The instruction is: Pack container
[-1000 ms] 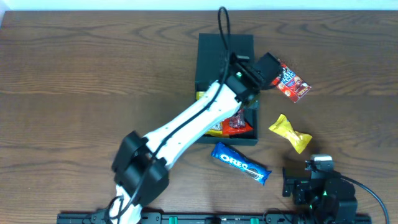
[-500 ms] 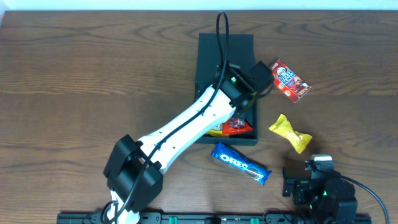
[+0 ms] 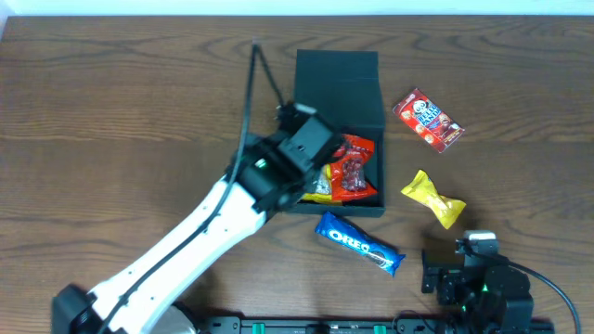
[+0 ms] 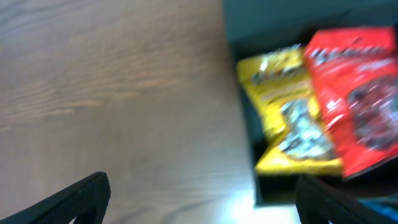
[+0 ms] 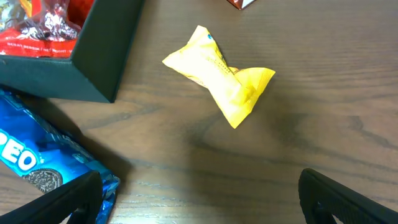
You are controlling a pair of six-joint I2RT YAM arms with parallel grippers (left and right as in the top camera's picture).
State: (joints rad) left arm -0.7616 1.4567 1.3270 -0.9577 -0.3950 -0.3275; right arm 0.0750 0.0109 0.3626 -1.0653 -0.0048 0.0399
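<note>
The left gripper (image 4: 202,193) hangs empty with its jaws spread wide above the left wall of the container (image 3: 338,88). The container sits mid-table with its lid flipped open to the far side, and a red packet (image 3: 355,167) and a yellow packet (image 3: 320,188) lie inside. An Oreo pack (image 3: 359,243) lies just near of it. The right gripper (image 5: 199,199), equally wide and empty, rests at the near right edge, near a yellow wrapped candy (image 3: 432,197). A red snack packet (image 3: 427,120) lies farther back.

Brown wood-grain table (image 3: 111,111), pale strip (image 3: 186,7) behind it
</note>
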